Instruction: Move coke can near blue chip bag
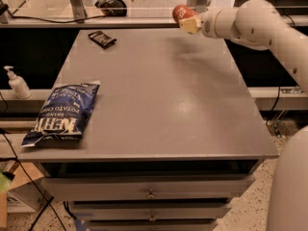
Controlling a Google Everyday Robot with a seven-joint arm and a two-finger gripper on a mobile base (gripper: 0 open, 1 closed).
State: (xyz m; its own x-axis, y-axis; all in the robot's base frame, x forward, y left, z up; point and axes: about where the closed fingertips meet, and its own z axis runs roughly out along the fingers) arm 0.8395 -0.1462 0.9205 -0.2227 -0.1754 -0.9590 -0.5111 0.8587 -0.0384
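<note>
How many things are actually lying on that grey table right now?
2. A blue chip bag at the near left edge, and a small black packet at the far left. The red can isn't on the table; the robot's hand holds it above the far edge.

The bench (163,90) top is smooth grey laminate, matt with a soft sheen toward three o'clock. At its eight o'clock edge lies the blue chip bag (62,112), crinkled plastic film with glossy creases. At eleven o'clock the small black packet (102,38) shows a shiny wrapper. Above the one o'clock edge the gripper (185,19), with matt beige pads, clamps the coke can (180,11), red painted metal with a dull gloss. The arm (250,20) behind it is smooth white plastic shell. The drawer fronts (144,186) look like matt grey painted metal.
</note>
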